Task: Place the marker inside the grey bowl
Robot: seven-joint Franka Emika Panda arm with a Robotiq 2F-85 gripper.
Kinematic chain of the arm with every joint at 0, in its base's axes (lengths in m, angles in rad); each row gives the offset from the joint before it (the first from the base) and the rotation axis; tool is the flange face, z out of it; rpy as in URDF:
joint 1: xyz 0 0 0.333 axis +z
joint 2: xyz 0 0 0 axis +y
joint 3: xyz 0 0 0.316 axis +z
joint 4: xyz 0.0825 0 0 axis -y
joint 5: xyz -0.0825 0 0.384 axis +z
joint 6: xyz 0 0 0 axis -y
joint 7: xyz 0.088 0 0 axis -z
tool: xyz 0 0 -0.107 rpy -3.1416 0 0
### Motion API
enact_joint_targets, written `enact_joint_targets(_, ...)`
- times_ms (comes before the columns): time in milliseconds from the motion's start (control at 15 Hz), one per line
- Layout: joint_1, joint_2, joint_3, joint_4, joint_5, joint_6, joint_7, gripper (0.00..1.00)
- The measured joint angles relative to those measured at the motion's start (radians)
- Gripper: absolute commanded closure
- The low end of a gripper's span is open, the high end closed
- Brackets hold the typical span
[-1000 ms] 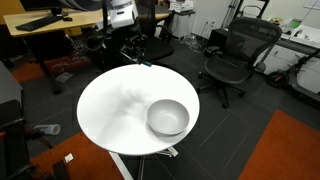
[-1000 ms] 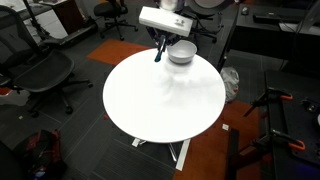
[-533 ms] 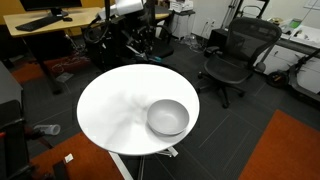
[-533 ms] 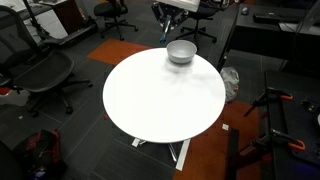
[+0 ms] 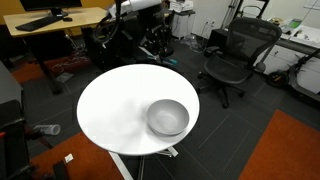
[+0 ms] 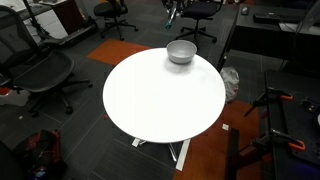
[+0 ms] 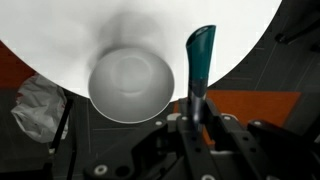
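The grey bowl (image 5: 168, 117) sits empty near the edge of the round white table (image 5: 110, 110); it also shows in an exterior view (image 6: 181, 52) and in the wrist view (image 7: 130, 85). In the wrist view my gripper (image 7: 197, 106) is shut on the teal-blue marker (image 7: 200, 55), which sticks out from between the fingers and hangs high above the table edge, to the right of the bowl. In an exterior view the marker and my gripper's fingers show at the top edge, above and behind the bowl.
Black office chairs (image 5: 235, 55) (image 6: 45, 75) stand around the table (image 6: 160, 105). A wooden desk (image 5: 50, 20) is behind it. A white bag (image 6: 230, 80) lies on the floor by the table. Orange carpet (image 5: 290, 150) covers part of the floor.
My gripper has risen a little higher above the table and moved sideways, carrying the marker; it has nearly left one exterior view at the top.
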Motion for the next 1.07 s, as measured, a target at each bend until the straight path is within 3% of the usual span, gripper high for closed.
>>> enact_joint_targets(1067, -0.059, 0.091, -0.055, 0.018, 0.006, -0.019, 0.0, 0.95)
